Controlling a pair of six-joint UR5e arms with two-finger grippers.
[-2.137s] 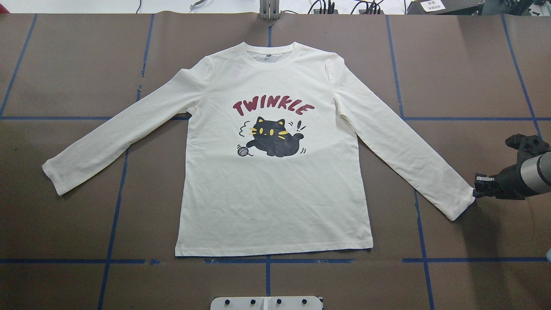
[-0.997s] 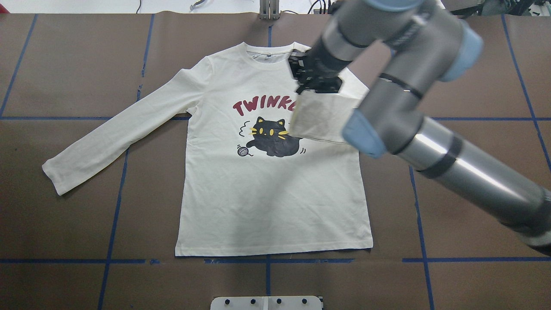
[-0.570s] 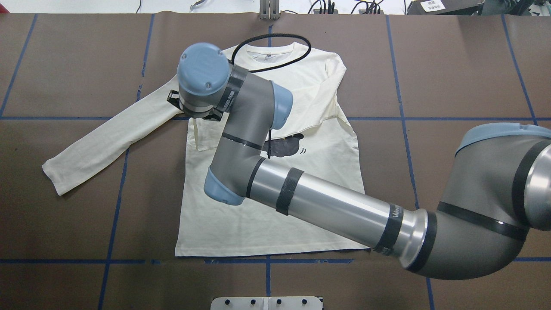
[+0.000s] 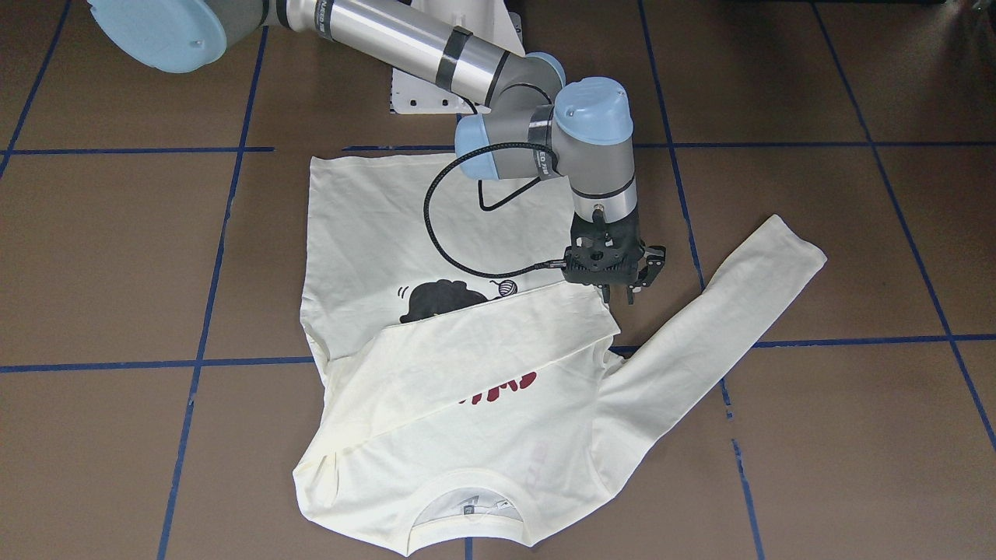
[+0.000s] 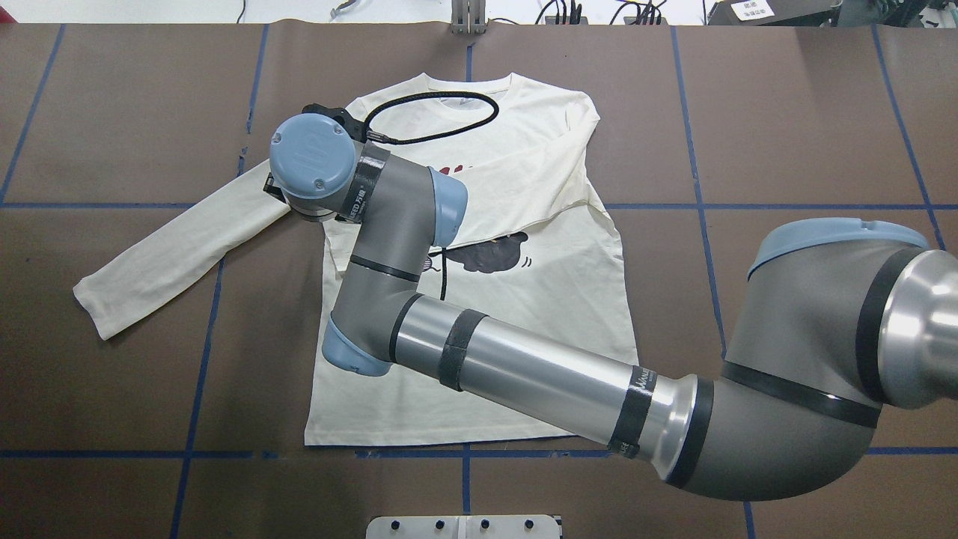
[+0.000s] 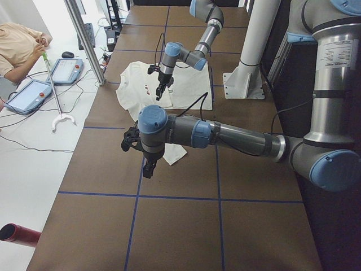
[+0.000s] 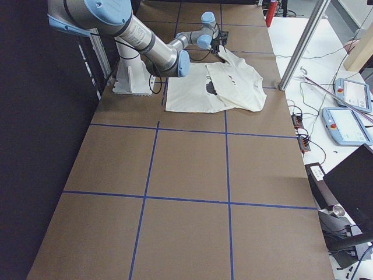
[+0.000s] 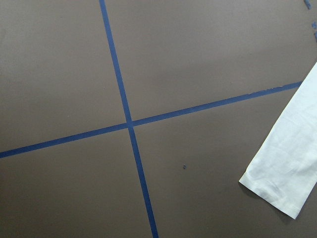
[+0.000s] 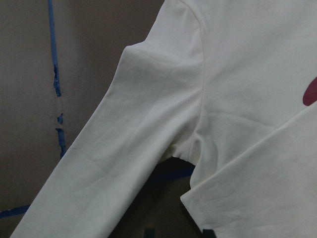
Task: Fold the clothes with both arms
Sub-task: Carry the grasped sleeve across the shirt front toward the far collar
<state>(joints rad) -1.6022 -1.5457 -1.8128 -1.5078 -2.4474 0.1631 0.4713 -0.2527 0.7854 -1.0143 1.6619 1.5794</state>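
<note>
One cream T-shirt (image 5: pixel 554 299), two silver tubular arms, print side up.
The soft, creased shirt lies mid-table (image 5: pixel 808 112) on matte brown covering with a blue tape grid (image 5: pixel 748 206). One sleeve (image 4: pixel 482 342) crosses the chest and the other (image 4: pixel 716 311) lies outstretched. The right gripper (image 4: pixel 620 292) hovers beside the folded cuff, fingers spread and empty. The left gripper (image 6: pixel 148 167) stands empty, raised above the table; I cannot tell how its fingers are set.

Site type: robotics lab, data-collection cell.
- Two industrial arms: left arm (image 6: pixel 237 138) and right arm (image 6: pixel 204 39), on white pedestal (image 6: pixel 243 84) at table edge.
- Table (image 7: pixel 186 175) covered with brown sheet, divided by blue tape grid (image 8: pixel 130 124).
- Teach pendants (image 7: pixel 344 125) on white bench, 3 o'clock in exterior right view.
- Aluminium frame post (image 6: pixel 84 39); loose cables (image 5: pixel 569 11) at 12 o'clock in overhead view.
- Seated person (image 6: pixel 17 45) at bench, 10 o'clock in exterior left view.
</note>
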